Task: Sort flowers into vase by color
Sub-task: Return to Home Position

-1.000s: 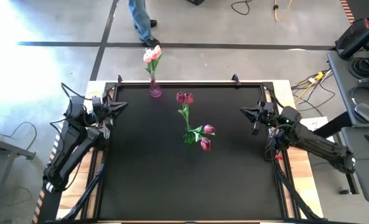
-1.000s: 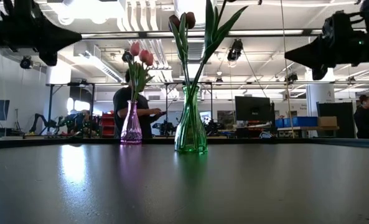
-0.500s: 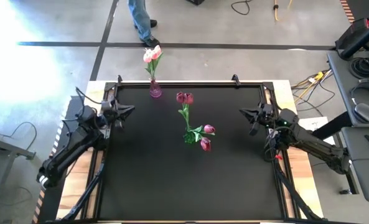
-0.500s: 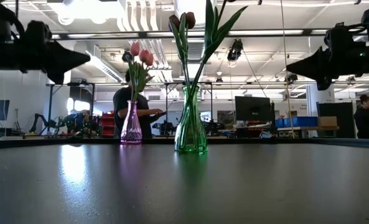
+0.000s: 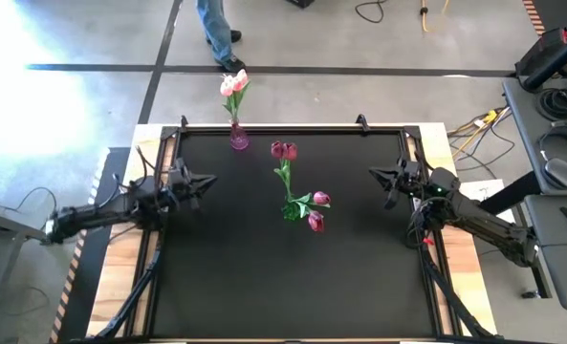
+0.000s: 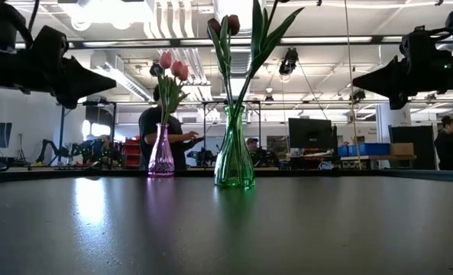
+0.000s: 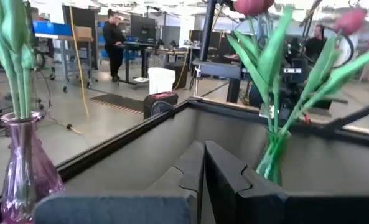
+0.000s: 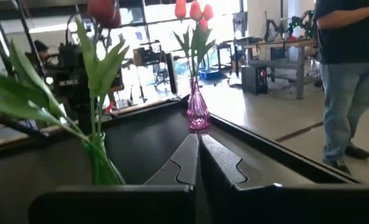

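Note:
A pink glass vase (image 5: 238, 137) stands at the table's far edge, and pale pink tulips (image 5: 233, 84) stand in it by their stems. A green glass vase (image 5: 291, 208) stands mid-table and holds dark magenta tulips (image 5: 283, 150) the same way. Both show in the low view: the pink vase (image 6: 161, 153) and the green vase (image 6: 234, 153). My left gripper (image 5: 208, 179) hovers shut over the table's left side and points at the green vase (image 7: 272, 155). My right gripper (image 5: 372, 172) hovers shut over the right side and points at the pink vase (image 8: 198, 112).
A raised black frame (image 5: 293, 127) rims the black table. A person (image 5: 221, 33) stands on the floor beyond the far edge. Cables and equipment (image 5: 560, 105) lie to the right of the table. Open black surface lies between the green vase and the near edge.
My left arm has stretched out flat; its gripper has sunk and moved toward the table's right and near edge, staying shut. My right gripper has dipped slightly. Vases and tulips have kept still.

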You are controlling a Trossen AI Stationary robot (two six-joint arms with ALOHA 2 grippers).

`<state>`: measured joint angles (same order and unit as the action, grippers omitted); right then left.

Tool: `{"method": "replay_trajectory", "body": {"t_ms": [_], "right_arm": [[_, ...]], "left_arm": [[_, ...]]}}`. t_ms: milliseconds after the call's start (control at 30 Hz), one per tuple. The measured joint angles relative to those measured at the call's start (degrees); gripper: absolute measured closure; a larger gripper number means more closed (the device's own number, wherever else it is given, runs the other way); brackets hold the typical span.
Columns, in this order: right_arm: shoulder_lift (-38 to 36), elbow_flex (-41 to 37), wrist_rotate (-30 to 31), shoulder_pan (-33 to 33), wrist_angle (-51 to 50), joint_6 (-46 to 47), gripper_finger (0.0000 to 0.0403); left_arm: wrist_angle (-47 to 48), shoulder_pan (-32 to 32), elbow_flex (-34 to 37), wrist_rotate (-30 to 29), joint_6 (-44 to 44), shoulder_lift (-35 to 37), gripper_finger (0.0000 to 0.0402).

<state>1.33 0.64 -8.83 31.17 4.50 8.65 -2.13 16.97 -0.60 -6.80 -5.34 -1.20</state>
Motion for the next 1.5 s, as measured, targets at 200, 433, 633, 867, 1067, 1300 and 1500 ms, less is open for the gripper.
{"method": "replay_trajectory", "body": {"t_ms": [200,433,633,867,1067,1300,1500], "right_arm": [[-0.8,0.0,1.4,-0.3,-2.4,-1.6,0.0394],[-0.7,0.0,1.5,-0.3,-2.6,-3.3,0.0394],[0.1,0.0,1.5,-0.3,-2.7,-3.1,0.0394],[0.3,0.0,1.5,-0.3,-2.6,-3.2,0.0394],[0.3,0.0,1.5,-0.3,-2.6,-3.1,0.0394],[0.3,0.0,1.5,-0.3,-2.6,-3.1,0.0394],[0.3,0.0,1.4,-0.3,-2.6,-3.1,0.0394]], "left_arm": [[-2.0,-14.6,0.0,-18.8,0.9,-6.2,0.0401],[-2.2,-17.8,0.0,-22.0,-5.8,-15.4,0.0401],[-4.3,-17.7,0.0,-22.4,-8.4,-19.4,0.0401],[-4.8,-17.7,-0.3,-22.5,-15.7,-21.2,0.0401],[-4.6,-17.7,-0.3,-22.4,-15.7,-21.8,0.0401],[-4.6,-17.7,-0.3,-22.4,-15.7,-22.0,0.0401],[-4.8,-17.7,-0.4,-22.3,-15.7,-22.0,0.0401]]}}
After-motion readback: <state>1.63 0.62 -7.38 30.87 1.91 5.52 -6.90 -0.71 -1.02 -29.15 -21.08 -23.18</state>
